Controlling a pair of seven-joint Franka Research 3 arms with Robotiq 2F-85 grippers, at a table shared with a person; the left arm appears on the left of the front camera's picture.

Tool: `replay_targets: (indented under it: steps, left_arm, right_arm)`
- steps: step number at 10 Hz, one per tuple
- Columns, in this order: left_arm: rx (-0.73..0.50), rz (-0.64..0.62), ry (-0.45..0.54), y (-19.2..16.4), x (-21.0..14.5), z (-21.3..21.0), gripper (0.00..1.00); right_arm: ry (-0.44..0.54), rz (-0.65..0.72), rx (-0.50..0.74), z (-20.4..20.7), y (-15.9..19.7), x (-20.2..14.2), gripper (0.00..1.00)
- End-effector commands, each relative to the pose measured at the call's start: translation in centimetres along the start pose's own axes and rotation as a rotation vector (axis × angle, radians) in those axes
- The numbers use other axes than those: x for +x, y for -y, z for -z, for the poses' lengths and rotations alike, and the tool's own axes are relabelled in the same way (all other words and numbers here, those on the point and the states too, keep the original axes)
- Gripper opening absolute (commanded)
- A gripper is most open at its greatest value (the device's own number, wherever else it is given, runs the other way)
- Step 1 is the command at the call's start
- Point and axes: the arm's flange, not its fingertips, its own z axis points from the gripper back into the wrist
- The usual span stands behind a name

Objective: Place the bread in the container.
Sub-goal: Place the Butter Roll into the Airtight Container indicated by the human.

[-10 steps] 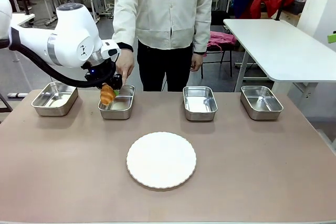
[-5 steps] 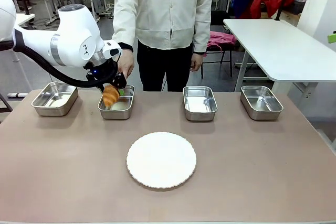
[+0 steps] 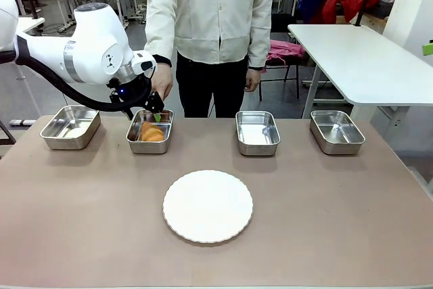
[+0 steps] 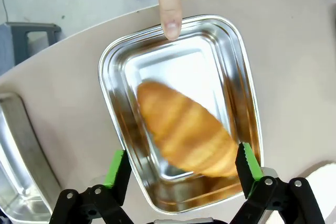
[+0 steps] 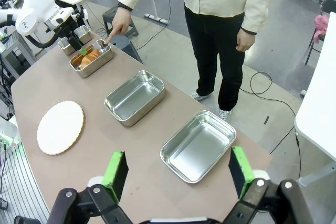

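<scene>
The golden-brown ridged bread (image 4: 186, 132) is seen lying in the shiny steel container (image 4: 113, 119) near the tabletop's (image 3: 325, 221) far edge. The left tool (image 4: 182, 167) is spread wide above it, gripping nothing.

The front view looks down at a slant across the tabletop (image 3: 81, 221) toward the person. The left wrist view hangs close above the container (image 4: 110, 61), facing straight down. The right wrist view sits high and far back, overlooking the same container (image 5: 92, 62) and tabletop (image 5: 31, 85)
</scene>
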Motion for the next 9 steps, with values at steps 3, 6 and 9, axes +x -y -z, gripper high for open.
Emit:
replay_targets:
  steps: [3, 6, 9]
  left_arm:
    - [0.002, 0.002, 0.009, -0.1, 0.0, 0.2, 1.0]
    - [0.002, 0.002, 0.009, -0.1, 0.0, 0.2, 1.0]
    - [0.011, 0.007, 0.061, 2.8, -3.0, -2.4, 1.0]
  right_arm:
    - [0.009, -0.004, 0.006, -0.1, -0.1, 0.2, 1.0]
    - [0.009, -0.004, 0.006, -0.1, -0.1, 0.2, 1.0]
    - [0.009, -0.004, 0.006, -0.1, -0.1, 0.2, 1.0]
